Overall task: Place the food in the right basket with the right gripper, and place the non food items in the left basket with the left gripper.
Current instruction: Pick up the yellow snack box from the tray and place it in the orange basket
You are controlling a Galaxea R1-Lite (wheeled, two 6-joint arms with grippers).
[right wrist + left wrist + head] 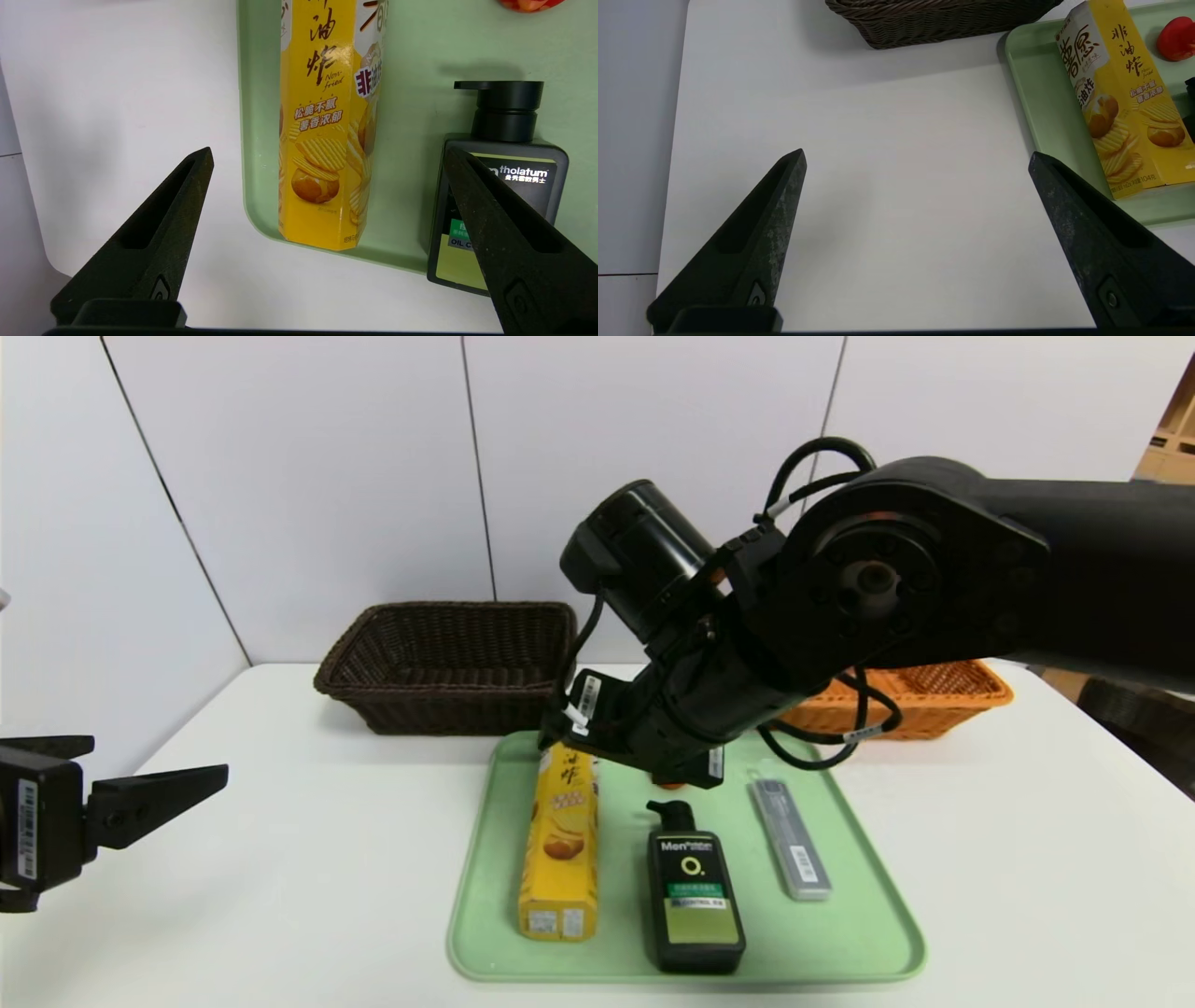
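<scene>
On the green tray [840,943] lie a yellow chips box [558,845], a black pump bottle [694,896] and a slim grey case [792,840]. A red item [1176,38] sits at the tray's far end, mostly hidden under my right arm in the head view. My right gripper [327,154] hangs open above the far end of the chips box [327,140], its fingers spread either side of the box and not touching it. My left gripper [159,758] is open and empty, high over bare table to the left of the tray [1041,116].
The dark brown basket [448,663] stands at the back left of the white table, and the orange basket [934,695] at the back right, partly behind my right arm. Bare tabletop lies on both sides of the tray.
</scene>
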